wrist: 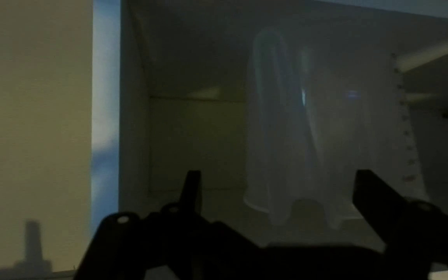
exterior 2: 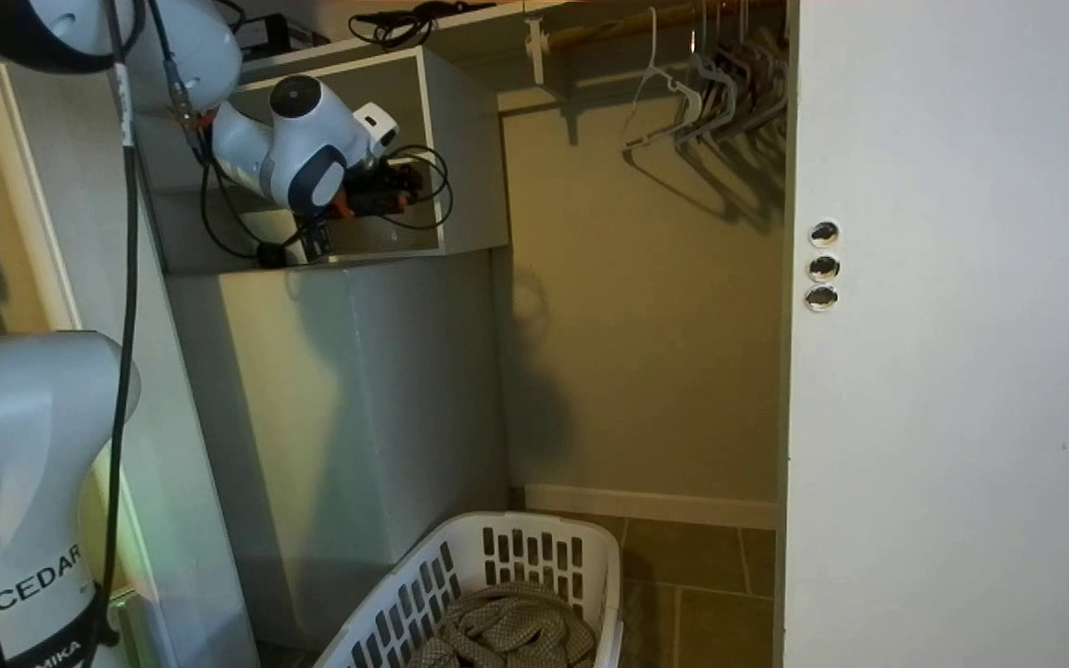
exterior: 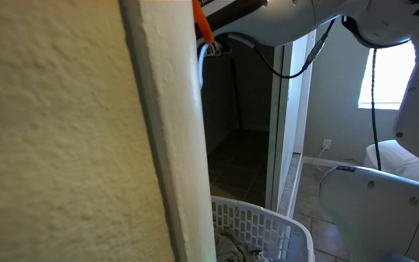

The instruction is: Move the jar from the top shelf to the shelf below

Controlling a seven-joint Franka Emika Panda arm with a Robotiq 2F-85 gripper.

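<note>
Two fingers (wrist: 191, 191) spread apart — translucent jar (wrist: 327, 126) beyond them, inside shelf unit (wrist: 105, 97)

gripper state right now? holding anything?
Gripper: open, jaws wide apart, holding nothing; the translucent container ahead of it in the wrist view is not gripped.

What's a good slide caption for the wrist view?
Wrist view: open fingers facing a translucent jar inside a dim shelf compartment.
</note>
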